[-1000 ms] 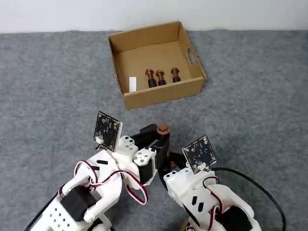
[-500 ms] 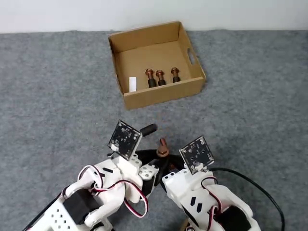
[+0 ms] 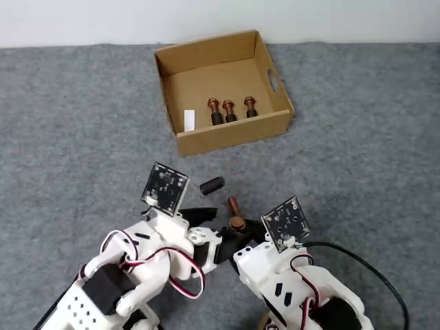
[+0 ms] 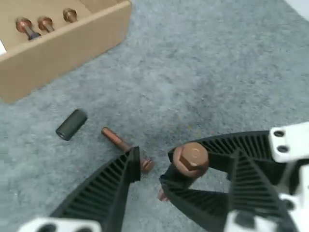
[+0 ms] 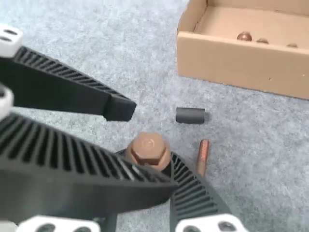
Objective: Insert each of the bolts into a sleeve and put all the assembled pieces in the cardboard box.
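My right jaws (image 5: pixel 166 170) pinch an upright bolt (image 5: pixel 148 149) below its head; my left jaws (image 4: pixel 150 175) stand spread beside it. Just beyond on the table (image 5: pixel 270 145) lie a loose bolt (image 5: pixel 203 157) and, farther, a bare sleeve (image 5: pixel 190 116). Three assembled pieces (image 3: pixel 230 110) sit in the cardboard box (image 5: pixel 231 53). Insertion is done for the held bolt, I judge: next it needs to go into the box.

No legible text, labels or numbers anywhere.
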### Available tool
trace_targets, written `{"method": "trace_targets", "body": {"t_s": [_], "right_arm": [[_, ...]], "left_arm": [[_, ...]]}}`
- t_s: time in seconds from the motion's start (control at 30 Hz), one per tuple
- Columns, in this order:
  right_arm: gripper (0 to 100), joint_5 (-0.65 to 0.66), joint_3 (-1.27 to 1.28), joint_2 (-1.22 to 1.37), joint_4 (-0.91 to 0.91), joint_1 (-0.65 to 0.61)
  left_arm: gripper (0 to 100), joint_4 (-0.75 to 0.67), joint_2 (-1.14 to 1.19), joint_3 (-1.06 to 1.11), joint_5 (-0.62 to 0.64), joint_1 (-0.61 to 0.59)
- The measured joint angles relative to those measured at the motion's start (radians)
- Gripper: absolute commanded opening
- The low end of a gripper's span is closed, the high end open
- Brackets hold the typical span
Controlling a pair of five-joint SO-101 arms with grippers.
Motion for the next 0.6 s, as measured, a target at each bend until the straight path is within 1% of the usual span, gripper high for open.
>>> {"method": "trace_targets", "body": {"t_s": [0.1, 0.17, 0.23, 0.33, 0.37, 0.4, 0.47, 0.6], "right_arm": [[0.8, 0.002, 0.014, 0.023, -0.002, 0.005], [0.8, 0.000, 0.009, 0.017, -0.003, 0.006], [0.8, 0.002, 0.011, 0.008, -0.003, 0.028], [0.8, 0.002, 0.011, 0.023, -0.003, 0.078], [0.8, 0.002, 0.011, 0.020, -0.003, 0.098], [0.8, 0.002, 0.011, 0.021, -0.003, 0.121], [0.8, 0.002, 0.012, 0.023, -0.003, 0.166], [0.8, 0.002, 0.011, 0.021, -0.003, 0.236]], "left_arm": [[32, 0.031, -0.014, -0.080, 0.002, -0.003], [29, 0.057, -0.006, -0.130, 0.000, -0.026], [20, 0.078, -0.006, -0.155, 0.000, -0.063], [1, 0.087, -0.006, -0.160, 0.000, -0.172], [0, 0.087, -0.005, -0.160, -0.003, -0.212], [2, 0.089, -0.005, -0.160, -0.017, -0.253], [1, 0.089, -0.012, -0.138, -0.049, -0.336], [0, 0.089, -0.006, -0.015, -0.087, -0.471]]}}
